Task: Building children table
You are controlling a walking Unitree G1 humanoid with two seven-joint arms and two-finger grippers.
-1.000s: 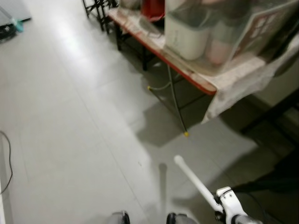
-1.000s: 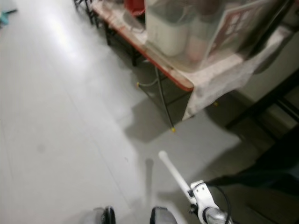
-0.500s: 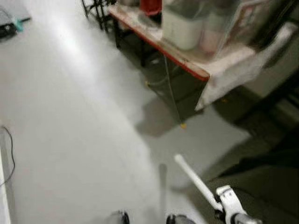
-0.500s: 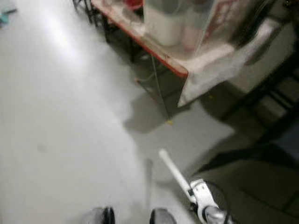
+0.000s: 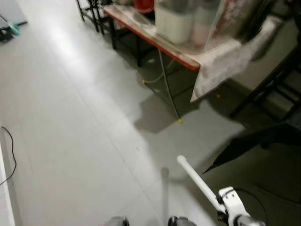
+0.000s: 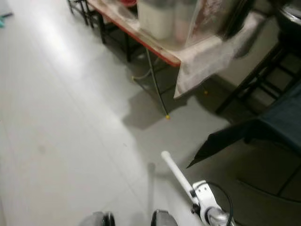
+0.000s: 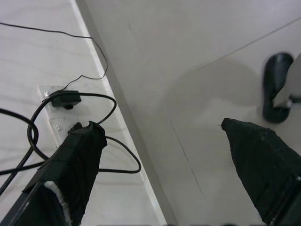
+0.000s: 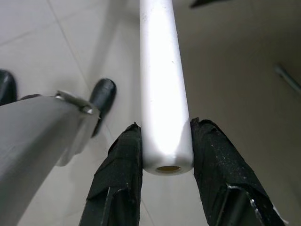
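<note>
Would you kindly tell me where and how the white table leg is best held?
As the right tool does now: near its butt end, fingers flat against opposite sides of the white table leg, coming across its length. The round, smooth shaft could slip lengthwise, so an end grip probably suits inserting it.

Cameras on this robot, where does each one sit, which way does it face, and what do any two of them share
Left eye view: on the head, looking forward and down at grey floor, a red-edged table, the right arm's white tube.
Right eye view: same scene, shifted.
Left wrist view: along the open left gripper, at black cables by the wall.
Right wrist view: along the right gripper, clamped on the tube.
Shared: the tube and the robot's black feet.
</note>
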